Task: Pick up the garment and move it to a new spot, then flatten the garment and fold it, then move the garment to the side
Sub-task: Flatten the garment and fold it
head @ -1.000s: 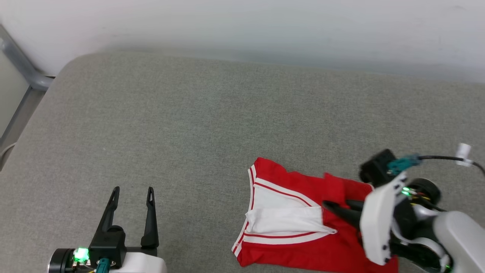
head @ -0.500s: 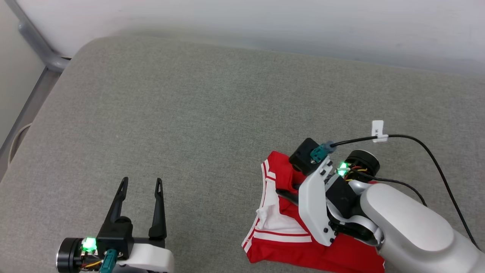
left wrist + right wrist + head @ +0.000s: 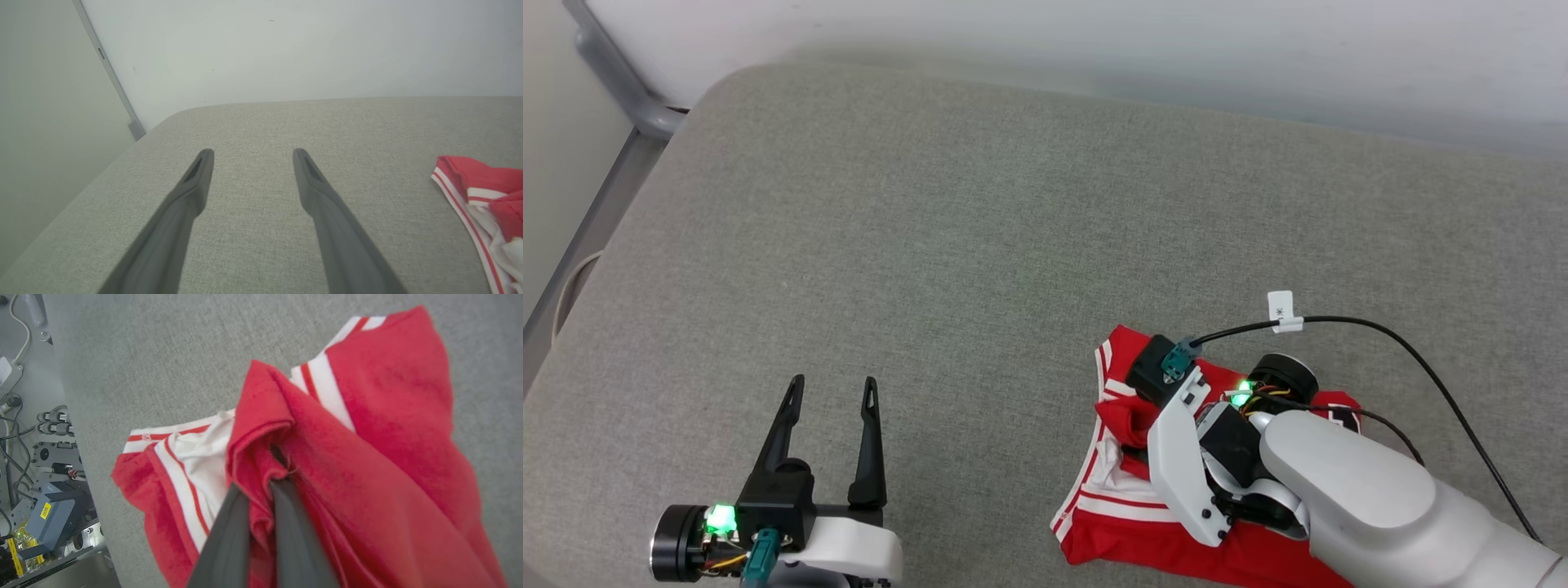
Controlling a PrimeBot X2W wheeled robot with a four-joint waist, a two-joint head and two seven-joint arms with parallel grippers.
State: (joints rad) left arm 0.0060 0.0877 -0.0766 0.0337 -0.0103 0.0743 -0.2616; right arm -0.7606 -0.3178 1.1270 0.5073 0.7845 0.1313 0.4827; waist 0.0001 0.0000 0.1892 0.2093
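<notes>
The garment (image 3: 1112, 494) lies bunched on the grey cushion at the lower right, red with a white sleeve and striped trim. My right gripper (image 3: 1137, 447) reaches over it from the right, and its wrist hides the fingertips. In the right wrist view the right gripper (image 3: 259, 486) is shut on a raised red fold of the garment (image 3: 367, 437). The fold is lifted over the white sleeve. My left gripper (image 3: 834, 382) stands open at the lower left, well apart from the cloth. The left wrist view has the left gripper (image 3: 253, 152) above bare cushion and the garment (image 3: 478, 183) at the right edge.
A grey cushioned surface (image 3: 931, 245) with a rounded far-left corner meets a white wall. A grey metal frame (image 3: 613, 82) runs beside its left edge. A black cable with a white tag (image 3: 1282, 306) arcs over my right arm. Equipment and cables (image 3: 45, 514) sit beyond the cushion's edge.
My right gripper has moved left across the garment, pulling a red fold over the white sleeve. The head camera has shifted a little. The left gripper has stayed open in place.
</notes>
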